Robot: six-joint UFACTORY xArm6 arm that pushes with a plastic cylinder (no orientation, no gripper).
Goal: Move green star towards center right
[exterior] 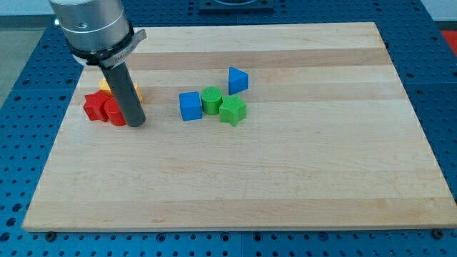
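The green star [233, 111] lies near the board's middle, a little left of center. It touches a green cylinder [211, 99] at its upper left. A blue cube [190, 106] sits left of the cylinder, and a blue triangular block [238, 80] lies above the star. My tip [136, 123] rests on the board far to the star's left, right beside the red blocks.
A red star [93, 106] and a red cylinder [113, 112] sit at the view's left, against my rod. Yellow blocks [107, 87] are partly hidden behind the rod. The wooden board [285, 185] lies on a blue perforated table.
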